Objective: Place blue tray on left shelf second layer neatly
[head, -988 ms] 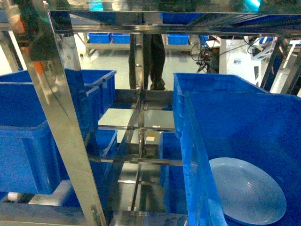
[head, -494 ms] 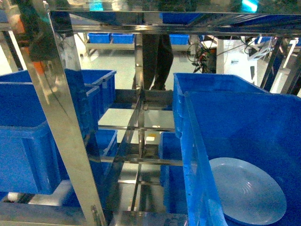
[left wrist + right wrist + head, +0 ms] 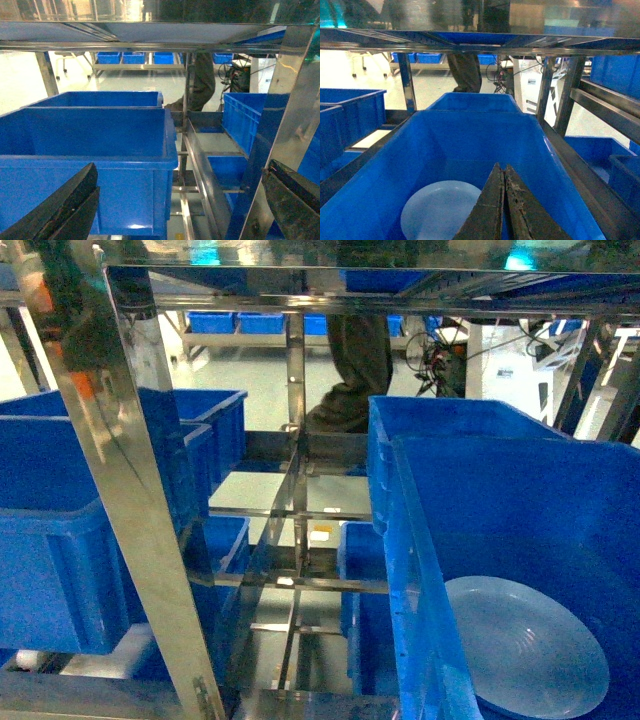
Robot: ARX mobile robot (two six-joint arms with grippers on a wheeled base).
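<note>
My right gripper, its fingers pressed together with nothing between them, hangs over a deep-blue crate whose floor holds the blue tray lying flat, with steel rack rails overhead.

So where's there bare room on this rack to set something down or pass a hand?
The left crate looks bare inside, as does the right crate floor behind the blue tray. Only rails span the gap between them.
</note>
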